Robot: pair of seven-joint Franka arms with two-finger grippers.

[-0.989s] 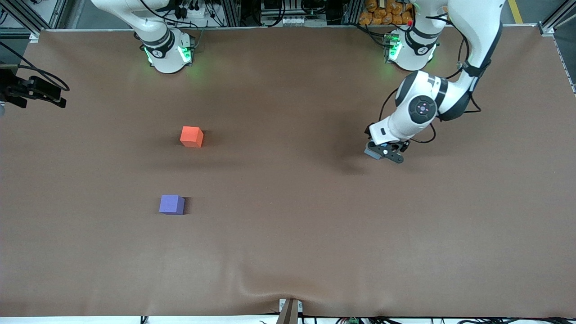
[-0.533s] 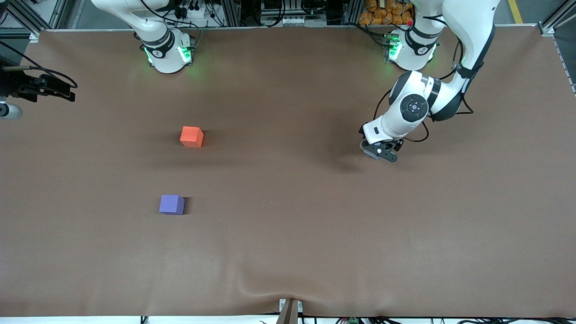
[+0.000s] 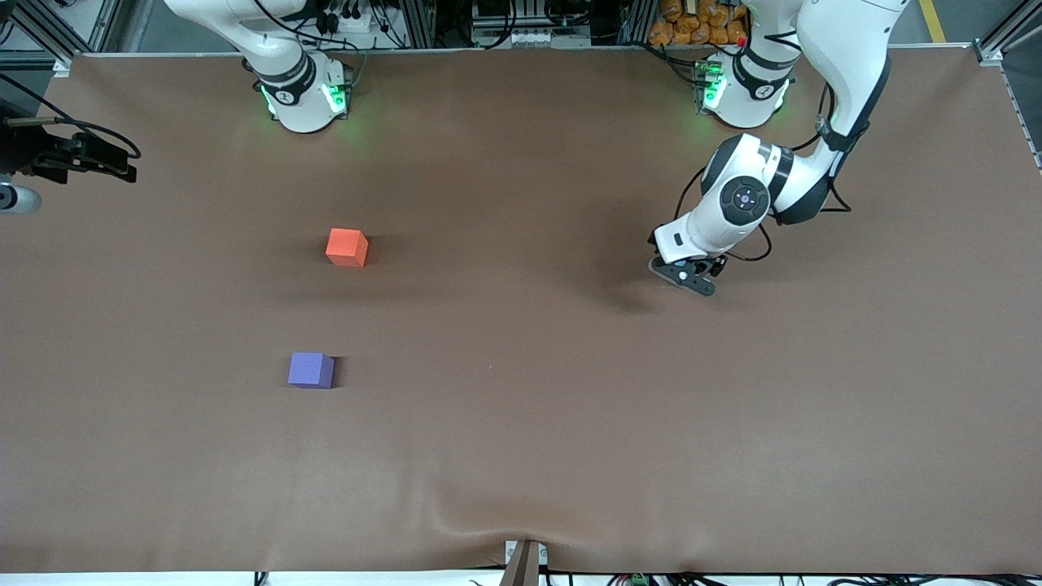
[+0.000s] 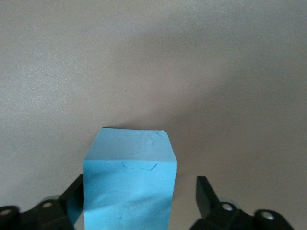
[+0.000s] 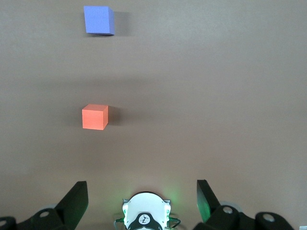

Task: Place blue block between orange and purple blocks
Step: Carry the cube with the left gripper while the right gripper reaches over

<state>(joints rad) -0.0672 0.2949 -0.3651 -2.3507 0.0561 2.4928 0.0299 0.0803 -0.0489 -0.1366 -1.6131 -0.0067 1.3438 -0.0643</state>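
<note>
A robotics lab is showing here: two white robot arms [image 3: 757,203] are standing on a brown-covered worktop [image 3: 521,456], with aluminium framing [image 3: 423,20] and cables [image 3: 342,16] running along its edge.

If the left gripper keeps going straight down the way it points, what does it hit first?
The blue block: it already sits between the left gripper's fingers, one finger at its side, the other with a gap. Under it is the brown table; how close the fingertips are to it can't be told.
</note>
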